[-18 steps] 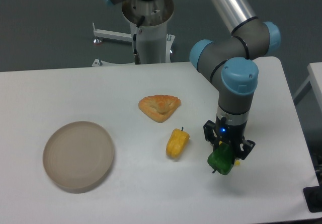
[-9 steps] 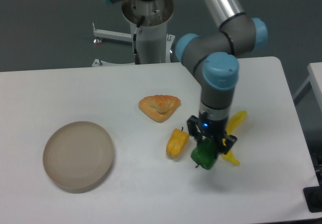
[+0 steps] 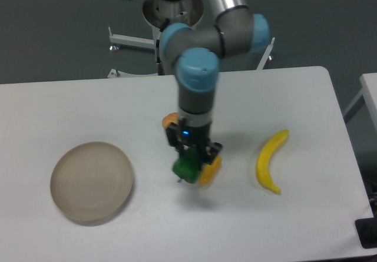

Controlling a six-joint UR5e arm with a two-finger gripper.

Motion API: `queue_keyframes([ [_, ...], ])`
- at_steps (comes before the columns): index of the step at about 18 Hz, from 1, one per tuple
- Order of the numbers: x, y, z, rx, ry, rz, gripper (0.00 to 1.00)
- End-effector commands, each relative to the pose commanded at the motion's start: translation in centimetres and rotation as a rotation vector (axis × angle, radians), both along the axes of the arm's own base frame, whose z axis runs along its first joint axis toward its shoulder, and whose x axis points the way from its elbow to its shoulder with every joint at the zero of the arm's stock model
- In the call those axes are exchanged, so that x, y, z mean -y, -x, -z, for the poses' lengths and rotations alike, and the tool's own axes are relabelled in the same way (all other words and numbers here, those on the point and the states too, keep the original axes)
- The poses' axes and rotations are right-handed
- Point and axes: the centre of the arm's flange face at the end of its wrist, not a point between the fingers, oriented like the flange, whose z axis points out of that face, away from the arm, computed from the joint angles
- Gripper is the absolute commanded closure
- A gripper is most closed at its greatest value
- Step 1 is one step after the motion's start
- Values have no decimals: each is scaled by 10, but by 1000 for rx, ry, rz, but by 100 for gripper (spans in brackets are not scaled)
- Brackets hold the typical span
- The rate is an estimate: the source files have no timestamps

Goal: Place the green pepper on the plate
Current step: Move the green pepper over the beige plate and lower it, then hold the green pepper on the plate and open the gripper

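Note:
The green pepper (image 3: 187,166) is held in my gripper (image 3: 189,159), lifted above the white table near its middle. The gripper is shut on it, pointing down. The beige plate (image 3: 91,181) lies on the table at the left, with nothing on it, well to the left of the pepper. The yellow pepper (image 3: 211,170) lies just right of and partly behind the held green pepper.
A yellow banana (image 3: 269,161) lies on the table to the right. An orange pastry wedge (image 3: 170,120) is mostly hidden behind my arm. The robot base (image 3: 174,32) stands at the back edge of the table.
My gripper has carried the green pepper leftward from the right side of the table to the middle, passing over the yellow pepper. The banana has come into view.

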Motion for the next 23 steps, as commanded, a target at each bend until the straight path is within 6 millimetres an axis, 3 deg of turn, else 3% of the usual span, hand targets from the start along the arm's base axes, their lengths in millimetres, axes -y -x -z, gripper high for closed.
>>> queue_keyframes([
  [4, -16, -52, 3, 46, -3, -98, 64],
  [11, -51, -129, 30, 102, 6, -196, 63],
  [17, -73, -153, 62, 97, -25, -114, 63],
  [23, -76, -163, 80, 101, 0, -47, 63],
])
